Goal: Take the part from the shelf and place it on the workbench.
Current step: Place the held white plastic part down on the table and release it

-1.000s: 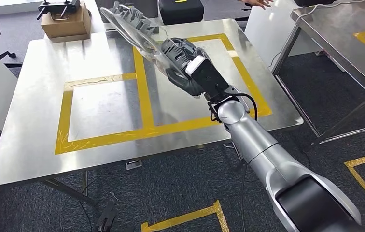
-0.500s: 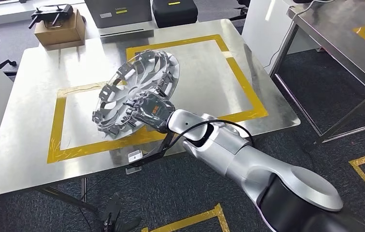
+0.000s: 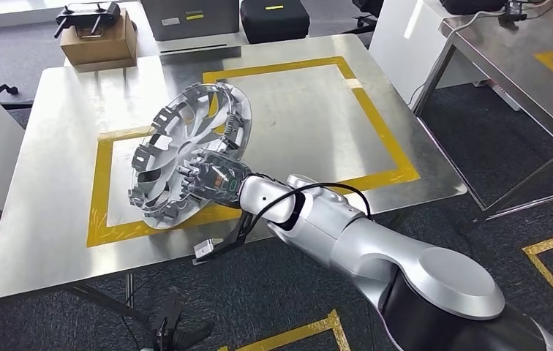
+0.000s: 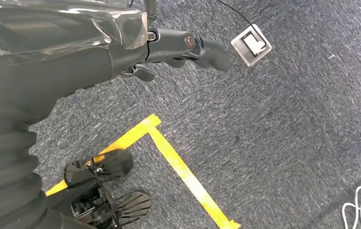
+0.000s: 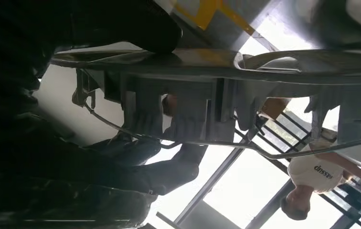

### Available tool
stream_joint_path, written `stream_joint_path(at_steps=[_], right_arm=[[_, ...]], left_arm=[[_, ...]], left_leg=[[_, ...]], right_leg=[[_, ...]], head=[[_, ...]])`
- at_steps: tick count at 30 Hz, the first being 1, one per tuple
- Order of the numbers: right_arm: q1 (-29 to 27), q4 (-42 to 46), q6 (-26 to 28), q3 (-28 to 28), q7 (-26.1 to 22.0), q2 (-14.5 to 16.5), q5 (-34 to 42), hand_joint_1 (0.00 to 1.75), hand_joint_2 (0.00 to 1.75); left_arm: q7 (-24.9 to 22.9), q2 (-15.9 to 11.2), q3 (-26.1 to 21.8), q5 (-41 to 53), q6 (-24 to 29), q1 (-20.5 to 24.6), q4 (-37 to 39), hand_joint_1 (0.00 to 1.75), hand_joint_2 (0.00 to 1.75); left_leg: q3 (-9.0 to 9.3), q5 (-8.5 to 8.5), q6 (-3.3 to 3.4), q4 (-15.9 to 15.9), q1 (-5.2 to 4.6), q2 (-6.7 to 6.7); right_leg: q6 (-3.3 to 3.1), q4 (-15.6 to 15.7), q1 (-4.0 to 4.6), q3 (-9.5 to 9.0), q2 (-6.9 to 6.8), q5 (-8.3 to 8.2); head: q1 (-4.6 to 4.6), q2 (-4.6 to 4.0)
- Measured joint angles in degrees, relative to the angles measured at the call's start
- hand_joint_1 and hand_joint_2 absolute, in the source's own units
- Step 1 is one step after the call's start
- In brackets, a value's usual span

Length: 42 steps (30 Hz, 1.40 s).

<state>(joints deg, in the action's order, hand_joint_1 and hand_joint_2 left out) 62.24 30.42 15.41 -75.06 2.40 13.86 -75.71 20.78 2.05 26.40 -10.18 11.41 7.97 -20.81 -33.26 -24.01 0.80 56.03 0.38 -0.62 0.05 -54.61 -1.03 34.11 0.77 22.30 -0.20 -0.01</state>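
While the right hand (image 3: pixel 213 178) gripped the part (image 3: pixel 186 155), a silver wheel cover with a ring of clips round its back, the disc stood tilted rather than flat, a little left of the frame's centre in the head view. Its lower rim sat at or just above the yellow tape (image 3: pixel 99 186) on the counter (image 3: pixel 39 219); whether it touched I could not tell. Its upper rim leaned up and away toward the top of the frame. The fingers were closed over the near edge of the disc, so the part lay beyond and to the left of the hand, its clip side turned obliquely toward the counter's left side. My guess was that laying it down would turn on tipping that raised far rim down onto the taped left square. The right arm was plainly the nearer one. In its wrist view the left hand (image 4: pixel 169 45) hung over grey carpet, fingers curled in and holding nothing. A cardboard box (image 3: pixel 98 40) sat at the counter's far left corner, well apart.
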Motion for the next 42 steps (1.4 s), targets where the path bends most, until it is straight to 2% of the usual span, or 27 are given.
stream_joint_path(at_steps=[4, 6, 10, 14, 20, 26, 29, 35, 39, 42], right_arm=[[-1.9, -1.8, -8.0, -0.1, -5.1, 0.8, 4.3, 1.75, 1.75], [-3.2, -2.7, -12.4, 0.5, -5.8, 1.2, 7.5, 1.75, 1.75], [-4.7, -4.6, -17.8, 3.3, -3.5, 2.1, 13.4, 1.75, 1.75], [-5.2, -6.7, -19.8, 8.2, 2.2, 2.4, 19.4, 1.75, 1.75], [-4.8, -9.5, -17.1, 16.1, 13.7, 1.5, 24.5, 1.75, 1.75], [-4.7, -11.2, -7.8, 23.3, 20.6, -1.3, 28.2, 1.75, 1.75], [-4.7, -12.0, -5.8, 26.0, 22.4, -2.9, 28.5, 1.75, 1.75], [-4.7, -13.0, -4.6, 28.6, 23.1, -5.0, 27.7, 1.75, 1.75], [-4.8, -13.3, -4.1, 29.3, 21.8, -5.4, 27.6, 0.0, 0.0], [-5.1, -13.5, -2.9, 29.6, 19.3, -5.6, 27.3, 0.0, 0.0]], left_arm=[[0.4, 0.2, 0.0, 0.3, -1.3, 0.1, -0.1, 0.0, 1.75], [0.6, 0.2, 0.0, 0.4, -1.9, 0.1, -0.2, 0.0, 1.75], [0.9, 0.3, 0.0, -0.3, -2.2, 0.1, -0.3, 0.0, 1.75], [0.9, 0.3, 0.0, -0.9, -2.2, -0.1, -0.3, 0.0, 1.75], [0.7, 0.3, 0.0, -1.1, -2.0, -0.5, -0.3, 0.0, 1.75], [-0.7, 0.3, 0.1, 0.3, -2.2, -0.7, -0.3, 0.0, 1.75], [-1.3, 0.3, 0.5, 0.9, -2.4, -0.7, -0.3, 0.0, 1.75], [-1.1, 0.3, 1.1, 1.5, -1.8, -0.7, -0.3, 0.0, 1.75], [-0.9, 0.3, 1.4, 1.8, -0.9, -0.7, -0.3, 0.0, 1.75], [-0.6, 0.3, 1.7, 1.7, -0.3, -0.7, -0.3, 0.0, 1.75]], left_leg=[[0.0, 0.0, 0.31, 0.0, -0.33, -0.1], [-0.01, 0.0, 0.33, 0.0, -0.38, -0.1], [-0.02, 0.01, 0.35, 0.1, -0.38, -0.09], [-0.01, 0.02, 0.36, 0.0, -0.3, -0.1], [0.01, 0.08, 0.4, 0.1, -0.19, -0.1], [0.0, 0.11, 0.41, 0.1, -0.17, -0.1], [-0.01, 0.12, 0.41, 0.1, -0.17, -0.1], [-0.03, 0.11, 0.41, 0.1, -0.18, -0.06], [-0.03, 0.1, 0.41, 0.1, -0.17, -0.07], [-0.03, 0.1, 0.41, 0.1, -0.16, -0.06]], right_leg=[[0.29, 0.1, -0.24, -0.01, -0.11, -0.15], [0.54, 0.1, -0.3, 0.02, -0.12, -0.24], [1.53, 0.1, -0.33, 0.04, -0.12, -0.21], [1.59, 0.1, -0.22, 0.09, -0.11, -0.19], [1.58, -0.1, -0.07, 0.18, -0.12, -0.2], [1.58, -0.1, -0.03, 0.18, -0.13, -0.2], [1.58, -0.1, -0.04, 0.18, -0.12, -0.2], [1.59, -0.2, -0.04, 0.21, -0.11, -0.21], [1.59, -0.2, -0.02, 0.23, -0.11, -0.21], [1.59, -0.2, -0.01, 0.24, -0.1, -0.21]], head=[[-0.01, 0.01], [-0.01, 0.0], [-0.02, 0.01], [-0.02, 0.01], [-0.03, 0.01], [-0.04, 0.01], [-0.03, 0.01], [-0.04, 0.0], [-0.04, 0.0], [-0.03, -0.01]])
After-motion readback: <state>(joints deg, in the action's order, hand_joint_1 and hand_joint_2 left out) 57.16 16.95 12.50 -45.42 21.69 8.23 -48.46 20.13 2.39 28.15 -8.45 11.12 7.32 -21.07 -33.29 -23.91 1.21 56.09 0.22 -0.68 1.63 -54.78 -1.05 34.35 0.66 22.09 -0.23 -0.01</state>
